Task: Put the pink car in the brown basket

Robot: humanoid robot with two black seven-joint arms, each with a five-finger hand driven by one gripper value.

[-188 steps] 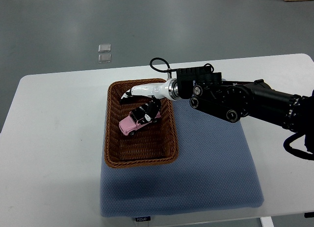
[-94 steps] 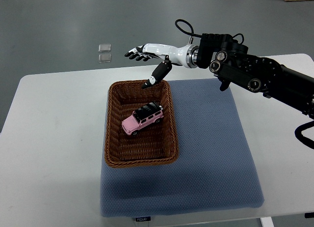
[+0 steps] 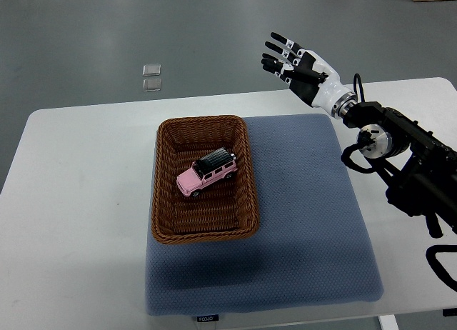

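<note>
A pink toy car [image 3: 207,173] with a black roof lies inside the brown wicker basket [image 3: 164,201], near its middle, pointing diagonally. My right hand [image 3: 293,62] is raised high beyond the table's far edge, well to the right of the basket, with its fingers spread and holding nothing. Its black arm [image 3: 400,158] comes in from the right edge. My left arm does not show.
The basket stands on the left part of a blue-grey mat [image 3: 307,230] on a white table [image 3: 78,201]. Two small clear squares [image 3: 151,77] lie on the grey floor beyond the table.
My right hand let go of the car in the basket, then lifted up and swung away to the right, beyond the far table edge. The car stays in the basket.
</note>
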